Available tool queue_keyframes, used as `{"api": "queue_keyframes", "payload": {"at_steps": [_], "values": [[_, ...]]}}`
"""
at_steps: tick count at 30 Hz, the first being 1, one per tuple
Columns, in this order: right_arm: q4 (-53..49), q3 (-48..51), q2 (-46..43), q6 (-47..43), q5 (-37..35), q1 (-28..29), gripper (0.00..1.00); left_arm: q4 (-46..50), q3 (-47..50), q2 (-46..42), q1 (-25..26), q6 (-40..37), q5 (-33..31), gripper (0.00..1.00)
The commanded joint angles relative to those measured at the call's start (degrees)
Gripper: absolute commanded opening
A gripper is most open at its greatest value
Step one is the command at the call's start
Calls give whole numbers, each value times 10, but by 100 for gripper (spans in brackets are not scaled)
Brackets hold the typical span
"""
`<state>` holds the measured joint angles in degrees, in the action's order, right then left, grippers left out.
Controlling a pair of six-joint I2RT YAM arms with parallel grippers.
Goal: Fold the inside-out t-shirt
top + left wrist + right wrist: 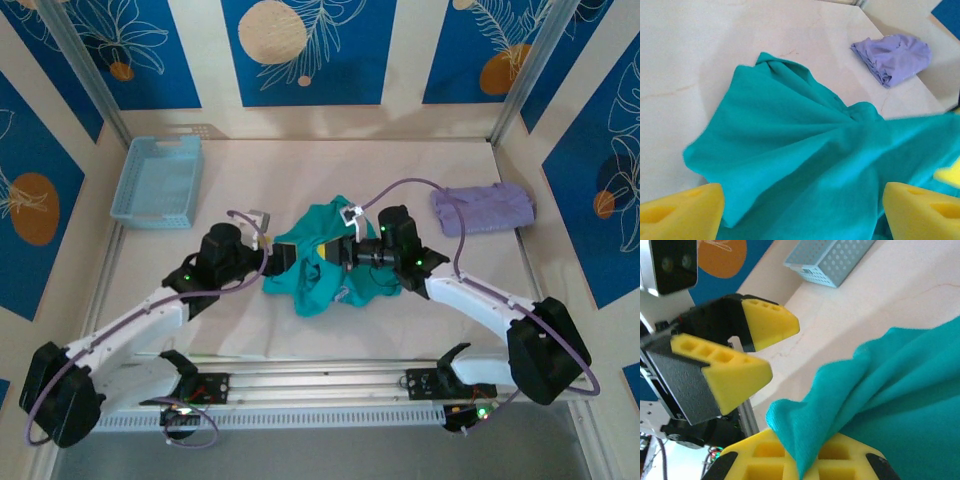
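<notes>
I judge the step in hand to be the opening-out stage, not the fold itself. The inside-out t-shirt (312, 288) lies bunched in a heap at the centre of the overhead frame, between the two wrists, with no panel laid flat. The right pincer (802, 457) is closed on a teal edge: in its own view the cloth comes out from between the yellow pads at the bottom of the frame and drapes away to the right. The left pincer (780, 351) stands with its jaws apart and nothing between them, at the upper left of that same view, near the held edge but not touching it. As I read it, the next move calls for a second hold by the left pincer on a free hem or corner, away from the right-hand grip, so that the two can draw the cloth taut and lay it flat. The bare counter (300, 170) above the shirt in the overhead frame is the widest open band. The blue basket (157, 182) occupies the upper left and the lavender folded garment (483, 208) the upper right, so I would keep the spread between them. The near rail (320, 380) at the bottom limits travel toward the arm bases.
</notes>
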<state>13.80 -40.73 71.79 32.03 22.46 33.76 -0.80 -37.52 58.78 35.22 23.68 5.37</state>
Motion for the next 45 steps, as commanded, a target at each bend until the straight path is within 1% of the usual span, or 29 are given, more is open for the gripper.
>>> {"api": "queue_keyframes", "payload": {"at_steps": [1, 3, 4, 6, 7, 10, 11, 13, 14, 17, 20, 21, 23, 25, 27, 30, 34, 36, 37, 39, 40, 41, 42, 44, 45], "values": [[32, -33, -14, 66, 46, -9, 0, 12, 1, -29, -10, -8, -23, 93], [34, -37, -19, 85, 38, -12, 0, 29, -3, -37, -10, 18, -42, 99], [33, -38, -22, 94, 33, -13, 0, 24, 1, -41, -10, 41, -42, 100], [29, -42, -29, 109, 26, -17, 1, 2, 10, -48, -10, 65, -22, 100], [33, -40, -34, 122, 22, -20, 3, -10, 16, -55, -10, 72, -7, 100], [83, -13, -56, 149, 12, -21, 14, -96, 55, -72, -11, 89, 58, 100], [94, -8, -59, 151, 19, -23, 16, -139, 73, -74, -11, 108, 73, 100], [99, -13, -55, 154, 33, -23, 17, -193, 96, -64, -11, 135, 94, 100], [100, -15, -51, 154, 38, -23, 16, -206, 101, -52, -11, 139, 112, 100], [95, -21, -48, 148, 33, -20, 11, -204, 89, -12, -10, 142, 147, 100], [69, -27, -53, 124, 14, -15, 5, -233, 99, 7, -11, 161, 148, 100], [55, -34, -50, 116, 17, -14, 3, -219, 92, 10, -10, 157, 151, 100], [32, -49, -40, 105, 24, -11, 0, -139, 53, 21, -7, 127, 149, 100], [41, -49, -34, 107, 32, -7, 0, -129, 42, 34, -3, 114, 147, 98], [49, -53, -29, 109, 41, -5, 0, -131, 38, 51, 1, 108, 150, 93], [49, -57, -31, 104, 46, -5, 0, -124, 21, 87, 1, 86, 153, 79], [47, -59, -37, 96, 60, -5, 0, -146, -10, 138, 0, 57, 159, 62], [34, -59, -38, 88, 71, -7, 0, -174, -25, 160, 0, 53, 178, 51], [18, -62, -41, 81, 70, -10, 0, -186, -33, 172, 0, 55, 193, 43], [-29, -73, -50, 58, 63, -19, 0, -193, -46, 187, 0, 59, 215, 24], [-74, -83, -59, 35, 39, -21, 0, -190, -48, 190, 0, 61, 217, 13], [-124, -96, -68, 3, 0, -19, 0, -180, -50, 189, -2, 60, 216, 2], [-164, -108, -76, -25, -37, -14, 0, -168, -51, 188, -3, 57, 217, 0], [-240, -136, -85, -89, -117, 4, 0, -125, -61, 186, -9, 53, 214, 0], [-264, -147, -85, -106, -145, 11, 0, -99, -68, 184, -11, 50, 207, 0]]}}
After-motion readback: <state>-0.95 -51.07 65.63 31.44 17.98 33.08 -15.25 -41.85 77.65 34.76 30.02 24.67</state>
